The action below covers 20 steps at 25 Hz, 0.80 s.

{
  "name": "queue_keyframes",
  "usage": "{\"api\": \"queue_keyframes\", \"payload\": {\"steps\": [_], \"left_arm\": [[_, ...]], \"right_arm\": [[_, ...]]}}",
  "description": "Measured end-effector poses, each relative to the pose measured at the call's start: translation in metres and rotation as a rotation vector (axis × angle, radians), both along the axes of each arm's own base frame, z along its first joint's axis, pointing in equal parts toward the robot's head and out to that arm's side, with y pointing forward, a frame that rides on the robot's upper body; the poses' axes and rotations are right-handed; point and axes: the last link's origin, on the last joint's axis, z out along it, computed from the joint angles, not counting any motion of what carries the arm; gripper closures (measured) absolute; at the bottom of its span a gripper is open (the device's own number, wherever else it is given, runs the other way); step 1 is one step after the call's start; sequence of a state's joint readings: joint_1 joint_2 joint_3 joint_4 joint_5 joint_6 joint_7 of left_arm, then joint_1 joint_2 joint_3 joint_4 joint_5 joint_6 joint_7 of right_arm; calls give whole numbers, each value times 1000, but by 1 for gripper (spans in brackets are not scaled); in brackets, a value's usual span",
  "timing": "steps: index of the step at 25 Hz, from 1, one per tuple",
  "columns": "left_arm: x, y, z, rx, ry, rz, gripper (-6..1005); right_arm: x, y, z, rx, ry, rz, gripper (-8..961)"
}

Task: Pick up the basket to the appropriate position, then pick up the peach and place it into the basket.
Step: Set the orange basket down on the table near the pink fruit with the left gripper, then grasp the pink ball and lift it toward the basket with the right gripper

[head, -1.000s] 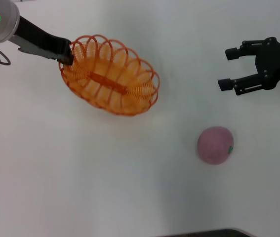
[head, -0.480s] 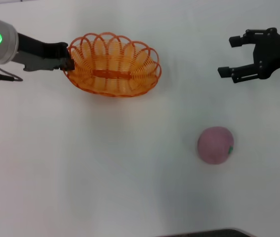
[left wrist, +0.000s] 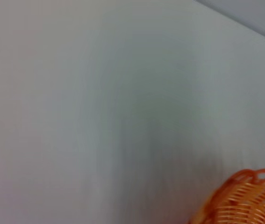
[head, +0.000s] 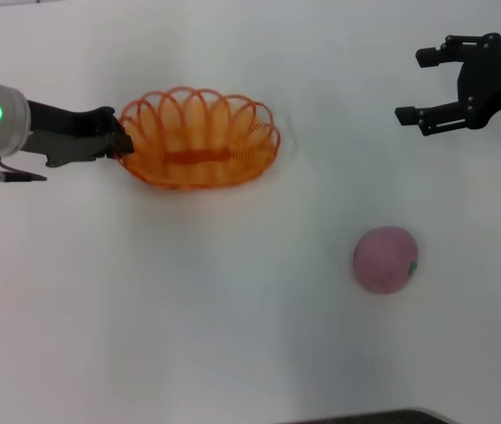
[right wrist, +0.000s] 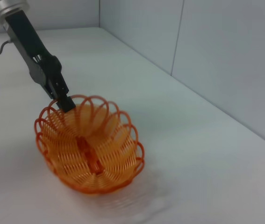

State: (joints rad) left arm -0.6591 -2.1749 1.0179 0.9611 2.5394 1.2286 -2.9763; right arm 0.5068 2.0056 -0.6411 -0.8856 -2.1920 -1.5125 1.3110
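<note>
The orange wire basket (head: 199, 140) hangs tilted at the upper left of the head view, held by its left rim. My left gripper (head: 119, 140) is shut on that rim; the right wrist view shows the same gripper (right wrist: 66, 103) clamped on the basket (right wrist: 90, 149), which is lifted on that side. A corner of the basket (left wrist: 244, 200) shows in the left wrist view. The pink peach (head: 385, 259) lies on the white table at the lower right, untouched. My right gripper (head: 420, 86) hovers open at the upper right, well apart from the peach.
The white table (head: 188, 309) spreads under everything. A grey wall (right wrist: 207, 51) rises behind the basket in the right wrist view. A dark edge (head: 383, 417) runs along the table's front.
My left arm has swung the basket round so that it lies level left to right and carried it slightly toward the front. The right gripper has drifted up and to the right.
</note>
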Motion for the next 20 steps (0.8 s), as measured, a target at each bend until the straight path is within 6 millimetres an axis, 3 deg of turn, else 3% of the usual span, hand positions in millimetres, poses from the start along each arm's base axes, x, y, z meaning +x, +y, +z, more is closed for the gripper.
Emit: {"api": "queue_keyframes", "payload": {"steps": [2, 10, 15, 20], "left_arm": [[-1, -1, 0, 1, 0, 3, 929], [-9, -5, 10, 22, -10, -4, 700], [-9, -7, 29, 98, -88, -90, 460], [-8, -11, 50, 169, -145, -238, 286]], "right_arm": [[0, 1, 1, 1, -2, 3, 65], [-7, 2, 0, 19, -2, 21, 69], [-10, 7, -2, 55, 19, -12, 71], [-16, 16, -1, 108, 96, -54, 74]]}}
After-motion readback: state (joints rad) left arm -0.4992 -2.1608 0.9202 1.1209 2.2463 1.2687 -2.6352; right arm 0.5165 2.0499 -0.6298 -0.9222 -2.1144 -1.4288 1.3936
